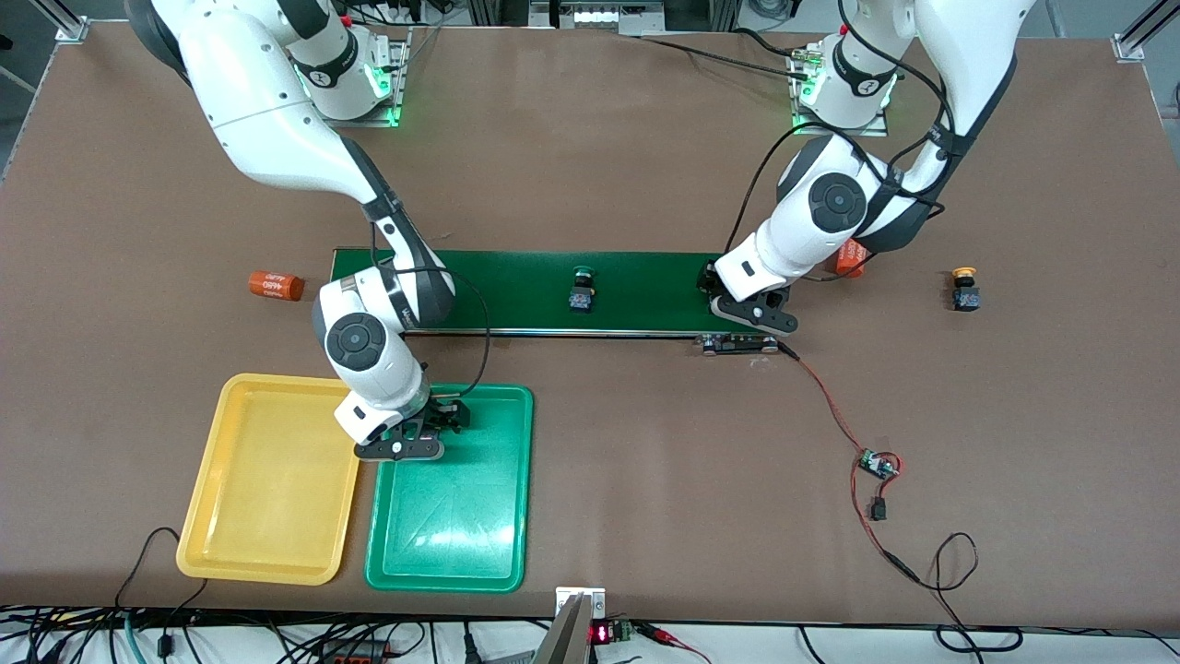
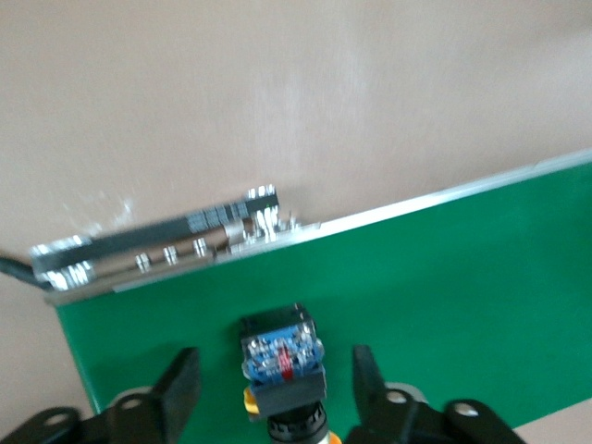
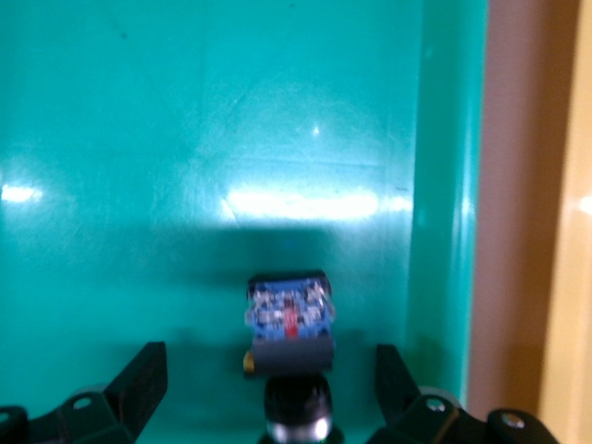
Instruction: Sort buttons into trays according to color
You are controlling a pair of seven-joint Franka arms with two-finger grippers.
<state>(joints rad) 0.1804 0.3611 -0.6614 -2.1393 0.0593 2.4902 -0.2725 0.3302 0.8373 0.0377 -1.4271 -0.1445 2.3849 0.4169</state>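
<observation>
Front view: the whole brown table [image 1: 645,443] is seen from high, facing both arm bases.
Left wrist view: the long dark green conveyor belt [image 2: 444,277] is seen close, downward.
Right wrist view: the shallow green plastic tray [image 3: 231,139] is seen close.
Shared: belt and tray are also shown in the front view.

Brown tabletop [image 1: 590,138]. Dark green conveyor belt [image 1: 525,277]. Yellow tray [image 1: 267,563] beside green tray [image 1: 442,576]. Green-capped button [image 1: 581,289], black-and-blue body. Yellow-capped button [image 1: 965,289], black body. Orange cylinder [image 1: 276,285], white lettering. Black end effector fingers [image 2: 180,384], white arms.
</observation>
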